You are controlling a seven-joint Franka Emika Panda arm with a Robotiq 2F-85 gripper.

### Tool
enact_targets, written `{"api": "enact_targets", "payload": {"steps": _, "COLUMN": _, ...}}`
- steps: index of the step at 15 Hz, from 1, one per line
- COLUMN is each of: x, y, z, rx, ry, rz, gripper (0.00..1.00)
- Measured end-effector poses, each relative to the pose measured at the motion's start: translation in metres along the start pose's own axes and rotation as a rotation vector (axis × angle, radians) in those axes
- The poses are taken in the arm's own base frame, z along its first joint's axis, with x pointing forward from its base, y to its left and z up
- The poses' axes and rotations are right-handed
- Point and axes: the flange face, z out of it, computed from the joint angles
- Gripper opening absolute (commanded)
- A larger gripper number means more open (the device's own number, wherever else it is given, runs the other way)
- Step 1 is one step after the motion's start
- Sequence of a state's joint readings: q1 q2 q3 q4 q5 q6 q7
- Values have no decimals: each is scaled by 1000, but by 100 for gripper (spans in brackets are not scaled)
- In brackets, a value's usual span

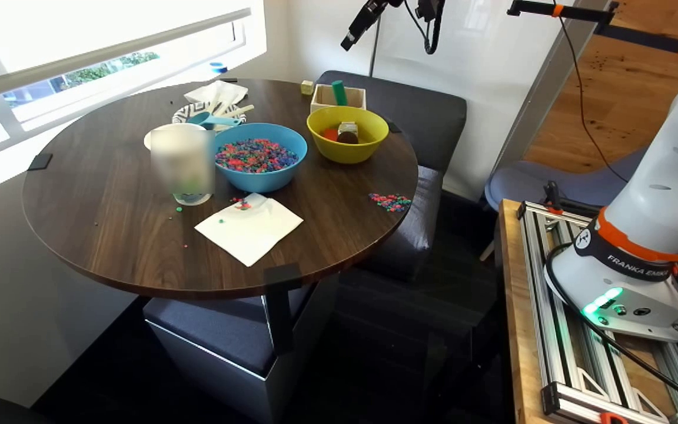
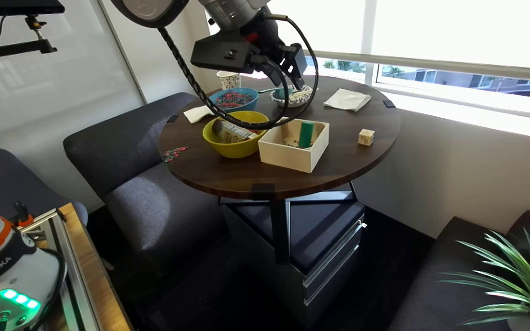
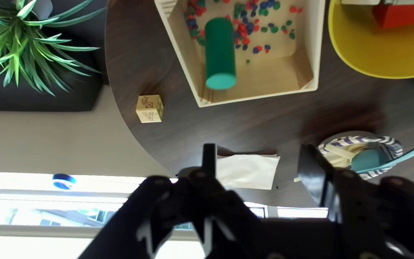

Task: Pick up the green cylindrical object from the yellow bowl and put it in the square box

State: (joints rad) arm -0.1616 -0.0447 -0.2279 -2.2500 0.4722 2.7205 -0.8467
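My end effector (image 3: 256, 149) hung above the square pale wooden box (image 2: 283, 155), spread and holding nothing. The plain green cylinder (image 3: 220, 54) stood inside that box, below me, long axis near vertical. I judged placement complete; the next move required only upward retreat.

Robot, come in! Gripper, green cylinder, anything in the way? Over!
Gripper open, holding nothing. Green cylinder inside the box. Colorful bits beside it, likely not in the way.
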Motion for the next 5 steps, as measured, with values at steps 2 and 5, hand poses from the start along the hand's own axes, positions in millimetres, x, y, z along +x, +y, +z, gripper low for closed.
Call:
{"api": "enact_targets", "payload": {"steps": 2, "x": 1, "y": 1, "z": 4, "rx": 1, "ry": -6, "rz": 15, "gripper": 100}}
{"api": "enact_targets", "payload": {"steps": 5, "x": 5, "y": 0, "z": -3, "rx": -11, "ry": -4, "rz": 4, "gripper": 100}}
